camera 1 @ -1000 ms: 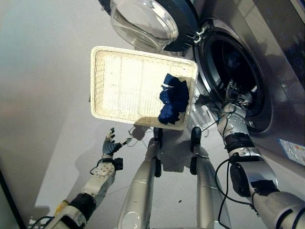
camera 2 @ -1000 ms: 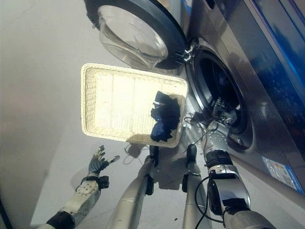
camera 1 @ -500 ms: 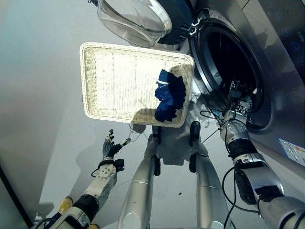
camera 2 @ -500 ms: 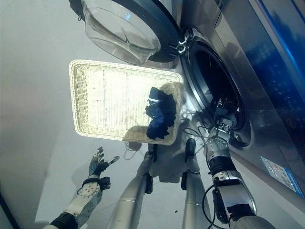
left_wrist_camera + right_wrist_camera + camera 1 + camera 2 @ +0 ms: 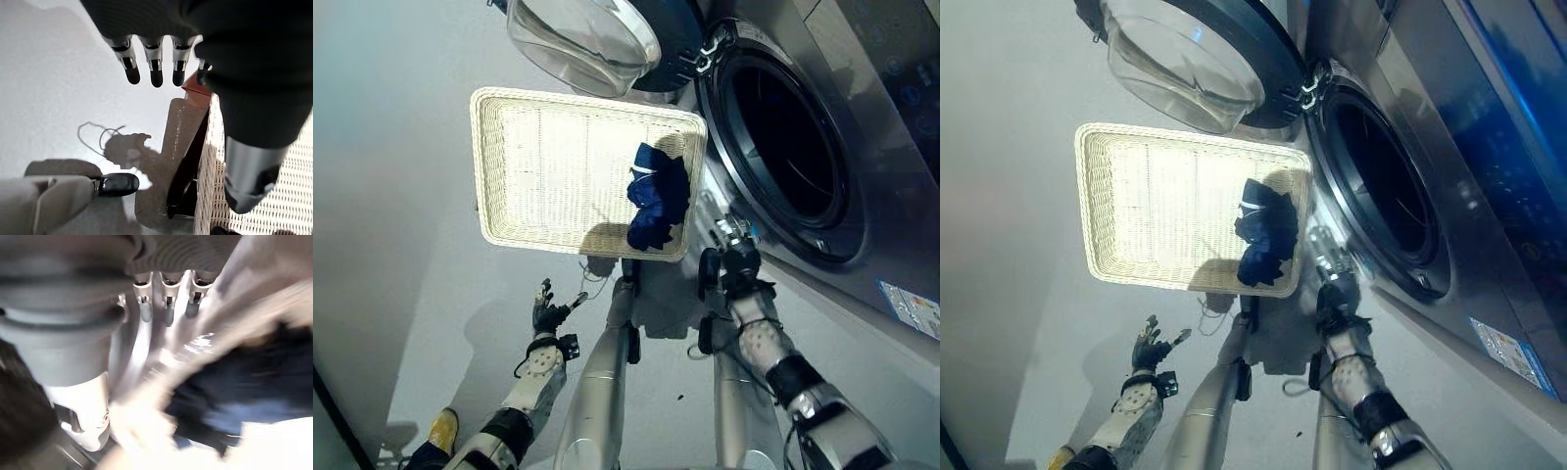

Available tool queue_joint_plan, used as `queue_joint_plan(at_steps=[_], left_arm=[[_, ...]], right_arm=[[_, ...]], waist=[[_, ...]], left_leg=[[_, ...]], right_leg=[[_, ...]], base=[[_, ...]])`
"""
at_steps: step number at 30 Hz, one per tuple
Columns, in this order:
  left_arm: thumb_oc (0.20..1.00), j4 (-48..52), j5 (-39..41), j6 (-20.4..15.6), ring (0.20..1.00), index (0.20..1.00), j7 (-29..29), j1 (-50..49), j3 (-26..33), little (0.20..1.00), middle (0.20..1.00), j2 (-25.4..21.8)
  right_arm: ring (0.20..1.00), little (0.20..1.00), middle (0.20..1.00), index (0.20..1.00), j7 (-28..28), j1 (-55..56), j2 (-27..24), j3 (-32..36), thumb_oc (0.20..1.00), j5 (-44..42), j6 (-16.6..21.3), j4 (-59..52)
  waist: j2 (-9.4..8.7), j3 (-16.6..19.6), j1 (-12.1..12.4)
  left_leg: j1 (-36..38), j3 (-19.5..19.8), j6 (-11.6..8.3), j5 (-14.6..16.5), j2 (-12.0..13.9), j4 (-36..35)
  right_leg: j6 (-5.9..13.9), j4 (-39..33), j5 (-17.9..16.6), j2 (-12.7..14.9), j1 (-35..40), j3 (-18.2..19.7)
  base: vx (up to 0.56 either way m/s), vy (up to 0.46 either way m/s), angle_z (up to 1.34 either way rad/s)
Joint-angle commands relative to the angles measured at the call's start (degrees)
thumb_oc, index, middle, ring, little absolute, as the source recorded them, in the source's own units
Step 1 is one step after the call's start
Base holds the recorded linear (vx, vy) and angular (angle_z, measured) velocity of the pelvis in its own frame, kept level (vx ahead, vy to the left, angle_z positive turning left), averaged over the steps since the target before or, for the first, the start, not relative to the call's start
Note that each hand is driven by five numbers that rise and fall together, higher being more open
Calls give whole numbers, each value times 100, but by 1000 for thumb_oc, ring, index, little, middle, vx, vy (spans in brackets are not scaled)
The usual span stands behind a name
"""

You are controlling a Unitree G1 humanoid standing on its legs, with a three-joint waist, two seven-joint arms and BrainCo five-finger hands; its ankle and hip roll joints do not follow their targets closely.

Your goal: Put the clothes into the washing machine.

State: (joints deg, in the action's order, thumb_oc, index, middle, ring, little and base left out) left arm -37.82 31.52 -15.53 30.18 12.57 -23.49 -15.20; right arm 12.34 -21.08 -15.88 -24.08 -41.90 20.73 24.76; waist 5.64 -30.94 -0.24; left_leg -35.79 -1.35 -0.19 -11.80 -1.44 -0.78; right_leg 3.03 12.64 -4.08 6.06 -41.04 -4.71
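A: While the right hand (image 5: pixel 734 257) hangs between the basket (image 5: pixel 499 166) and the washing machine (image 5: pixel 862 196), its fingers straight and holding nothing, the dark blue clothes (image 5: pixel 656 201) lie bunched in the basket's corner at about four o'clock, just beside the drum opening (image 5: pixel 783 147).

B: And the left hand (image 5: pixel 546 315)?

A: Down at seven o'clock over the floor (image 5: pixel 401 196), fingers spread, well apart from everything and idle.

B: So what could spoil it from here?

A: The clothes sit tight against the basket's rim. If the right hand comes in low, the fingers will likely catch the wicker and push the basket off instead of closing on cloth.

B: The door (image 5: pixel 582 39) worries me too.

A: Fair. It stands open at twelve o'clock, above the basket. A high lift could brush it. Worse, a loose pinch on one fold may let the bundle trail and drop on the floor short of the opening.
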Motion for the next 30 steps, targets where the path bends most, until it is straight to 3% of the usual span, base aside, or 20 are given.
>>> queue_joint_plan(at_steps=[1, 3, 6, 12, 18, 26, 27, 28, 30], left_arm=[[1000, -5, -334, 22, 1000, 1000, 195, -488, 276, 1000, 1000, -82], [1000, -127, -389, 29, 1000, 1000, 162, -549, 307, 1000, 1000, -47], [1000, -406, -357, 29, 1000, 1000, 21, -471, 335, 1000, 1000, -50], [1000, -1104, -286, 51, 1000, 1000, -475, -95, 394, 1000, 1000, -272], [1000, -1312, -213, 4, 1000, 1000, -769, 191, 271, 1000, 1000, -559], [1000, -1051, -335, 55, 1000, 1000, -725, 297, 5, 1000, 1000, -614], [1000, -984, -396, 85, 1000, 1000, -705, 334, -47, 1000, 1000, -661], [1000, -978, -399, 89, 1000, 1000, -702, 340, -52, 1000, 1000, -663], [1000, -884, -407, 123, 1000, 1000, -670, 354, -100, 1000, 1000, -697]], right_arm=[[1000, 1000, 1000, 1000, 758, 157, -238, -286, 1000, 2601, 72, -951], [1000, 1000, 1000, 1000, 1093, 87, -524, -523, 1000, 3869, 176, -1327], [1000, 1000, 1000, 1000, 1387, -287, -857, -750, 1000, 4996, 118, -1609], [1000, 1000, 1000, 1000, 1102, -1665, -1692, -1487, 1000, 7055, -916, -1463], [1000, 1000, 1000, 1000, 617, -3091, -2277, -2408, 1000, 7164, -1421, -763], [1000, 1000, 1000, 1000, 801, -3805, -2155, -2767, 1000, 7054, -1633, 9], [1000, 1000, 1000, 1000, 618, -3992, -2079, -2791, 1000, 7025, -2013, 338], [1000, 1000, 1000, 1000, 584, -4027, -2070, -2804, 1000, 7002, -2074, 406], [1000, 1000, 1000, 1000, 188, -4252, -2009, -2889, 1000, 6756, -2628, 1078]], waist=[[-223, 114, -46], [-274, 114, -40], [-311, 114, 5], [-406, 114, 242], [-510, 114, 523], [-478, 114, 766], [-458, 114, 826], [-455, 114, 832], [-430, 114, 923]], left_leg=[[-2, -6, -138, 28, -238, 28], [46, 33, -141, 39, -231, -2], [65, 90, -162, 19, -229, -34], [169, 208, -232, 17, -196, -53], [122, 406, -263, -23, -189, -67], [-197, 652, -264, -115, -221, -93], [-331, 702, -283, -152, -220, -98], [-352, 710, -286, -156, -219, -97], [-515, 756, -301, -205, -198, -136]], right_leg=[[130, -890, -771, -280, 299, -19], [161, -873, -728, -301, 342, -17], [215, -877, -731, -291, 374, -41], [310, -834, -667, -249, 513, -185], [340, -796, -649, -240, 527, -417], [336, -718, -623, -225, 292, -615], [333, -716, -631, -221, 192, -660], [334, -714, -631, -220, 175, -669], [335, -760, -658, -198, 54, -756]], base=[[-70, 14, 5], [-64, 7, 6], [-57, -17, 10], [-34, -75, 16], [-21, -101, 18], [-10, -83, 18], [-4, -70, 21], [3, -86, 29], [15, -84, 24]])
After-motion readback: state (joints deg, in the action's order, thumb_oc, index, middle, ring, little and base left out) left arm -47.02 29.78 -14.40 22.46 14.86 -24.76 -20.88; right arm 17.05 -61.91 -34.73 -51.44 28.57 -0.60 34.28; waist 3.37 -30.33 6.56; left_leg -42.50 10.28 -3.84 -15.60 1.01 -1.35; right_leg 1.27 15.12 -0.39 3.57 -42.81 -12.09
